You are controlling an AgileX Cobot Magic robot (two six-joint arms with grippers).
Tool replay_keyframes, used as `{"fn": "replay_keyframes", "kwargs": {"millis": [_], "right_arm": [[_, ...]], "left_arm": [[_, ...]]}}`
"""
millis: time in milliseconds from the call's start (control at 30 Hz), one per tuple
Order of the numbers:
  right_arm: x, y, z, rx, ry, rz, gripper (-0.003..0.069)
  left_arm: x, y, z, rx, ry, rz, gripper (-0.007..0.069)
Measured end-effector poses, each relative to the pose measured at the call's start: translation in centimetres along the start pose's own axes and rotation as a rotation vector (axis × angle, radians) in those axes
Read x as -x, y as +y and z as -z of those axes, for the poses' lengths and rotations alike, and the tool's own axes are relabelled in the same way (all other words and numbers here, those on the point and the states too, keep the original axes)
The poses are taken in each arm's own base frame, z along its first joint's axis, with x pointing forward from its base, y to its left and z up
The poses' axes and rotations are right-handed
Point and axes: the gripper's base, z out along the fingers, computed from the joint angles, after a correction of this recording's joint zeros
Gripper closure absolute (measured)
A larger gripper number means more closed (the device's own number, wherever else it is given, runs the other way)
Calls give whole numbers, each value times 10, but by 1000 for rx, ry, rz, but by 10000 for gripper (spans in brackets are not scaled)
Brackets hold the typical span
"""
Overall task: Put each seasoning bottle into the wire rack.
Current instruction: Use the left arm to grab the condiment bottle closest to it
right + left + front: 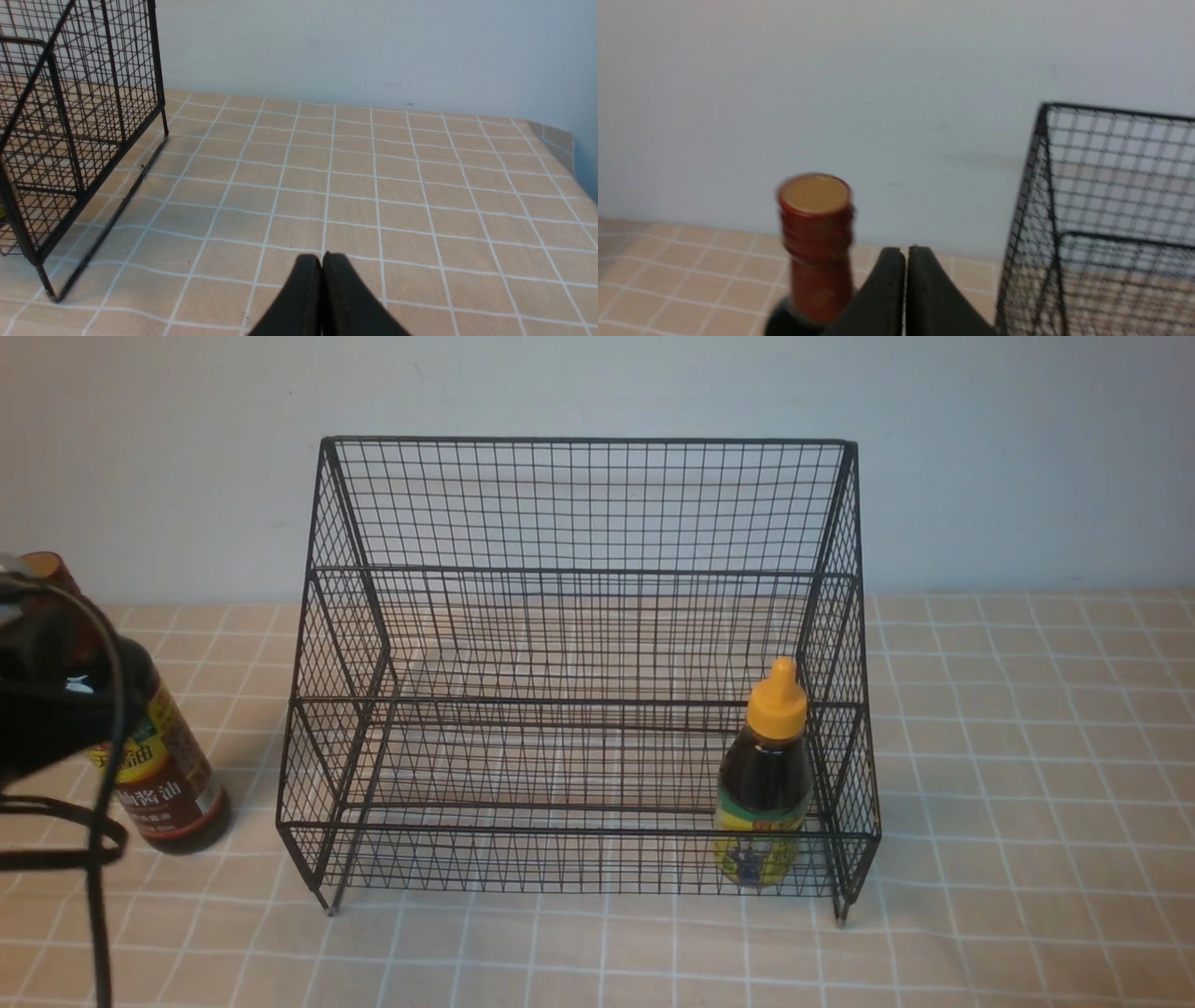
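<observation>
The black wire rack [579,569] stands in the middle of the table. The squat bottle with the yellow-orange cap [766,784] stands upright inside it, in the lower tier at the right end. The tall bottle [173,775] with the red-brown neck stands on the table left of the rack; my left arm hides its upper part in the front view. In the left wrist view its neck and flat cap [815,233] rise beside my left gripper [906,254], which is shut and empty. My right gripper [321,261] is shut and empty over bare cloth, right of the rack [70,140].
A beige tiled cloth [1027,803] covers the table, with a pale wall close behind the rack. A black cable [98,859] loops down from my left arm at the front left. The table's right corner [556,140] shows in the right wrist view.
</observation>
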Motion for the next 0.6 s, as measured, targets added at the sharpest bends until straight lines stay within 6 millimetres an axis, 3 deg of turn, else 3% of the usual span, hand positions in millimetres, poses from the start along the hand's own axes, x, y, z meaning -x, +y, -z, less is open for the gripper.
{"fn": "replay_keyframes", "kwargs": {"millis": [167,333,500,600], "right_arm": [[0,0,0,0,0,0,673],[0,0,0,0,0,0,673],[0,0,0,0,0,0,673],[0,0,0,0,0,0,673]], "left_arm": [[8,12,-2,64,-47,-5,629],[13,9,-13,32,-52,-101,562],[9,8,-30,19,-23,-137,376],[8,9,-42,24,-36,-131,207]]}}
